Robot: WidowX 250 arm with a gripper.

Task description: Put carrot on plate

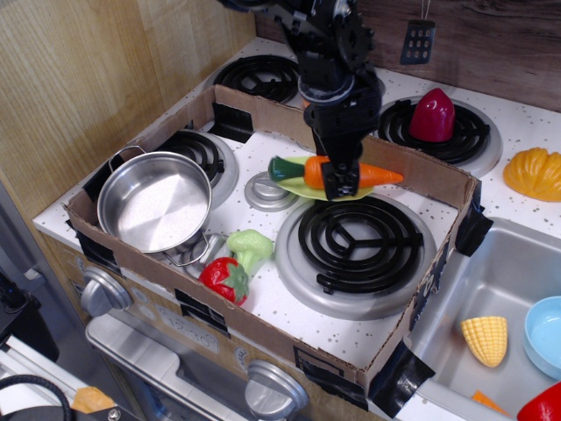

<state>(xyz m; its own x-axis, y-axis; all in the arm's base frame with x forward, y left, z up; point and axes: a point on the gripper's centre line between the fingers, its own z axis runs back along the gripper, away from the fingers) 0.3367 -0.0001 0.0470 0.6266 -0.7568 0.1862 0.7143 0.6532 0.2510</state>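
The orange carrot (pixel 375 174) with its dark green stem end (pixel 285 168) lies lengthwise across the pale lime-green plate (pixel 302 185), low on it. The plate sits inside the cardboard tray between the back wall and the front right burner. My black gripper (pixel 338 177) comes down from above and is shut on the carrot at its middle. The carrot and the gripper hide most of the plate.
A steel pot (pixel 154 200) stands at the tray's left. A red strawberry (pixel 224 278) and a lumpy green vegetable (pixel 250 247) lie near the front wall. The cardboard wall (pixel 421 171) runs just behind the plate. A big black burner (pixel 355 238) lies in front.
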